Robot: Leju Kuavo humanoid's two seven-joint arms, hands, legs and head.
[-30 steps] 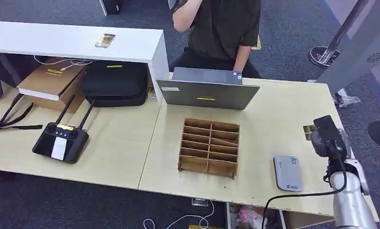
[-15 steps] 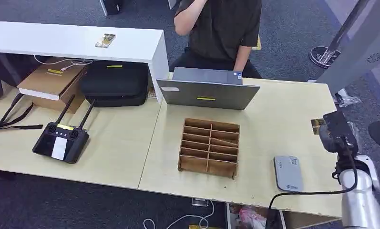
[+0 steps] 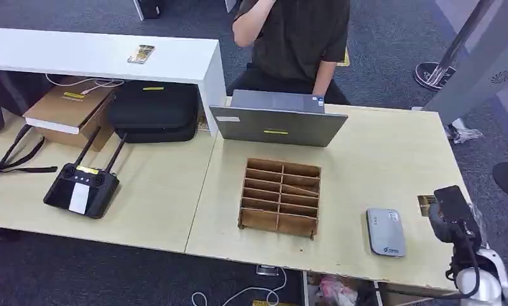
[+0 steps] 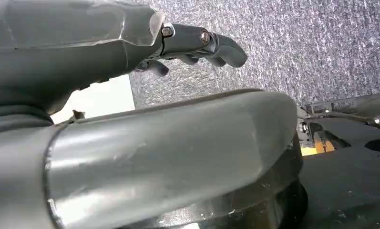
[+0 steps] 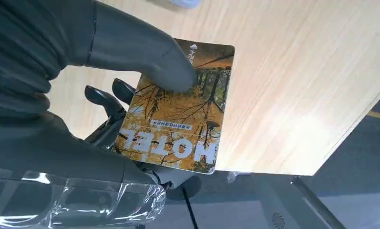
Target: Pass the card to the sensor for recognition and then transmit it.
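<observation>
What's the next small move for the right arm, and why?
Probably carry the orange hotel card leftward over the flat grey card reader. The right robot hand pinches the card above the pale wooden table near its right edge, beside the reader rather than over it, so the card seems not yet presented.

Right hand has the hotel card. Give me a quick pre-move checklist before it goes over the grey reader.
1. Orange hotel card held by right hand, thumb pressing its face: ok.
2. Card lifted off the light wooden table: ok.
3. Flat grey card reader uncovered, near the table's front edge: ok.
4. Path from card to reader free of things: ok.
5. Wooden slotted organiser apart from reader: ok.
6. Reader powered on: cannot tell.
</observation>
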